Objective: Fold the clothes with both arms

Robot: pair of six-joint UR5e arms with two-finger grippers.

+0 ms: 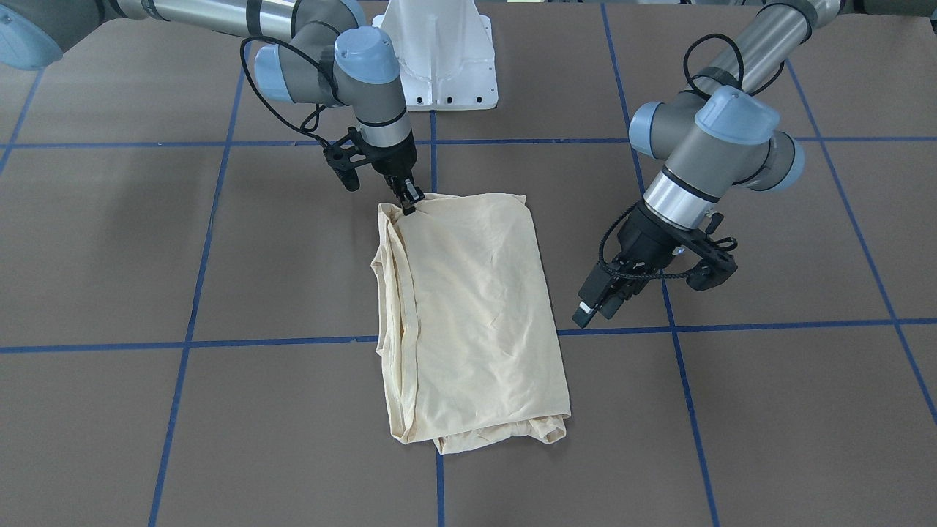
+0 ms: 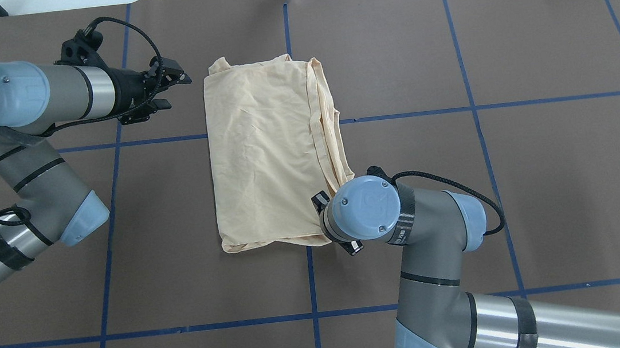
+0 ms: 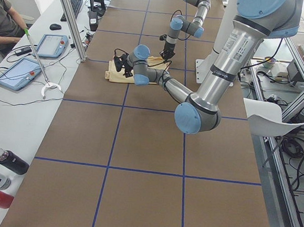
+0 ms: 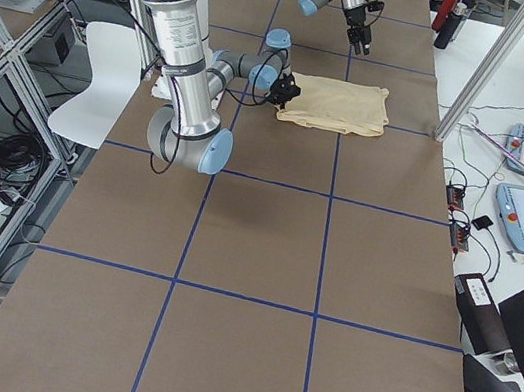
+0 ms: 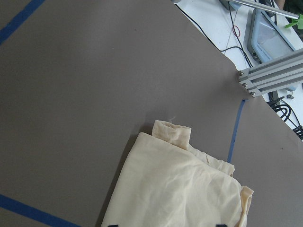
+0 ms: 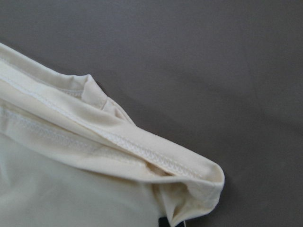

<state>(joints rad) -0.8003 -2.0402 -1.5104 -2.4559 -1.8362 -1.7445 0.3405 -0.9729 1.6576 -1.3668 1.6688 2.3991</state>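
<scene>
The pale cream-yellow shirt [image 1: 476, 307] lies folded into a long rectangle in the middle of the table [image 2: 546, 172], its print hidden. It also shows in the overhead view [image 2: 261, 150]. My right gripper [image 1: 408, 206] is down at the shirt's near corner on my right, shut on the edge; the right wrist view shows that bunched hemmed corner [image 6: 142, 151] close up. In the overhead view my wrist hides it. My left gripper [image 2: 174, 90] is open and empty, hovering just off the shirt's far left corner [image 5: 171, 132], not touching the cloth; it also shows in the front view [image 1: 594, 313].
The white pedestal base [image 1: 439, 58] stands at my side of the table. Blue tape lines [image 2: 476, 107] grid the brown surface. An aluminium post [image 5: 270, 75] stands beyond the far edge. Tablets [image 3: 44, 44] and bottles [image 3: 6, 162] lie on the operators' desk.
</scene>
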